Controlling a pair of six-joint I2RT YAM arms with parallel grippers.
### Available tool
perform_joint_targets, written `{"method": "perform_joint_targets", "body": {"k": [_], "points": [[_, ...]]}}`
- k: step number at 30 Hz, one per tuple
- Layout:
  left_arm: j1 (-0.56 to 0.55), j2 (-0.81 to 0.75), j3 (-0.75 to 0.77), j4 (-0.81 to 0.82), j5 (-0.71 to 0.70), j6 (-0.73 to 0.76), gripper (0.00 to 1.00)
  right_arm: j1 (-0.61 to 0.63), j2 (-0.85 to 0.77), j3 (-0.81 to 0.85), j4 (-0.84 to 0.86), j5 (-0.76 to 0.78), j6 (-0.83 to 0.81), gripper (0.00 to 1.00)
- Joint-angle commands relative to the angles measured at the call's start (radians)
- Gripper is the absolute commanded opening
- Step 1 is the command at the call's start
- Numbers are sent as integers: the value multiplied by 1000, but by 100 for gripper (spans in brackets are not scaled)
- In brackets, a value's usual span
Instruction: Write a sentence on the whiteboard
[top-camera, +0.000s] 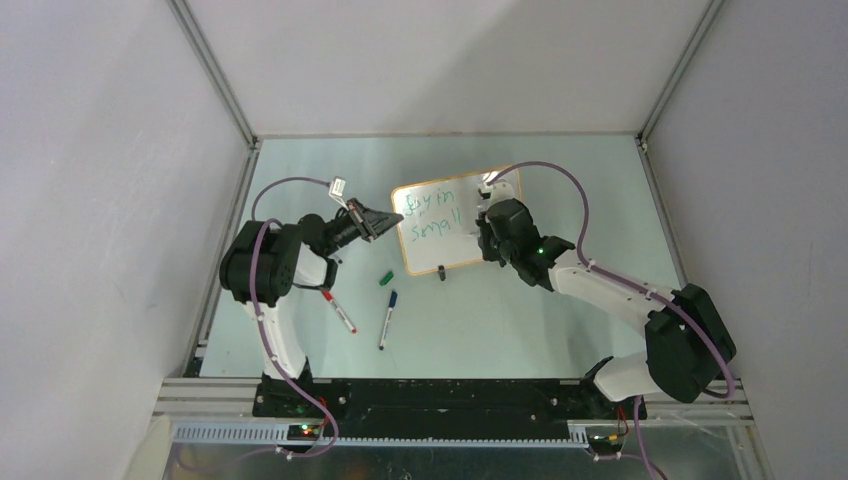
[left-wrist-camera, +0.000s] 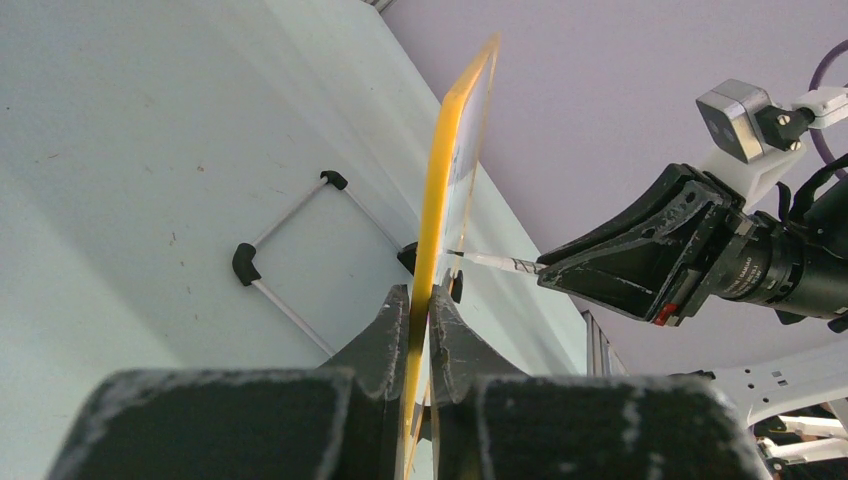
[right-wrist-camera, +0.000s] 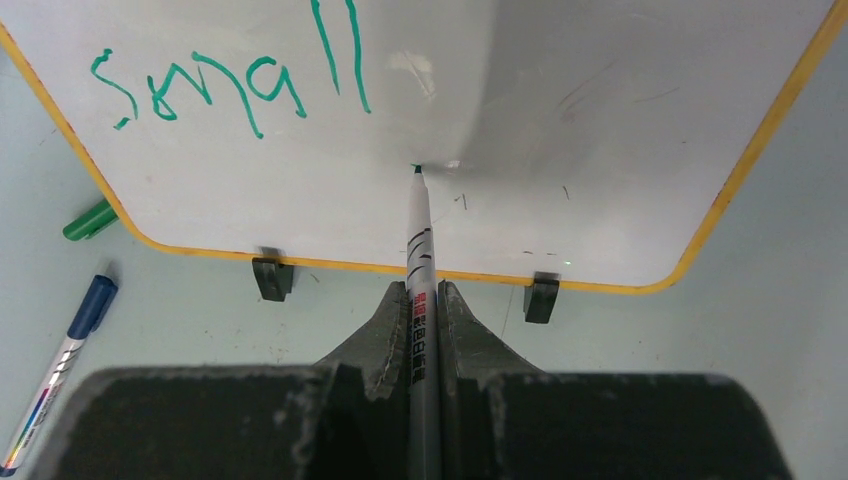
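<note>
Green writing: the sentence (top-camera: 432, 215) reads "Joy in" on the top line with "small" under it. It's thin lettering, all in the left part of the board. The right wrist view only catches "small" (right-wrist-camera: 230, 85).
Whiteboard: the whiteboard (top-camera: 450, 252) is white with an orange-yellow frame. It sits mid-table, toward the far edge of the table (top-camera: 560, 330), and it's twisted a bit so its right end is further back. It's propped up rather than lying flat.
Stand: a wire stand (left-wrist-camera: 246, 264) with black-capped corners shows behind the board in the left wrist view. There are also two black clip feet (right-wrist-camera: 271, 278) on the bottom frame edge.
Left gripper: the left gripper (top-camera: 392, 222) is clamped tight on the board's left edge, with the yellow frame pinched right between its fingers (left-wrist-camera: 385, 325).
Right gripper: the right gripper (right-wrist-camera: 424, 295) is closed on a marker pen (right-wrist-camera: 420, 240), white barrel with red and black print. The pen pokes straight out between the fingers, and its dark tip touches the white surface just right of "small" and a little lower.
Loose stuff: a green cap (top-camera: 386, 277) lies on the table near the board's lower left corner. A blue-capped pen (top-camera: 387, 318) and a red-tipped pen (top-camera: 339, 311) lie closer to the near edge, left of centre, not touching each other.
</note>
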Motion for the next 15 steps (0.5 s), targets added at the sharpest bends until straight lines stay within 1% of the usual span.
{"method": "perform_joint_targets", "body": {"k": [1,15], "points": [[-10,-9,18,47,11,2,0,2,4,43,-3,48,-4,0],[-9,-11,17,48,11,4,0,6,-4,43,19,-8,-13,0]]}}
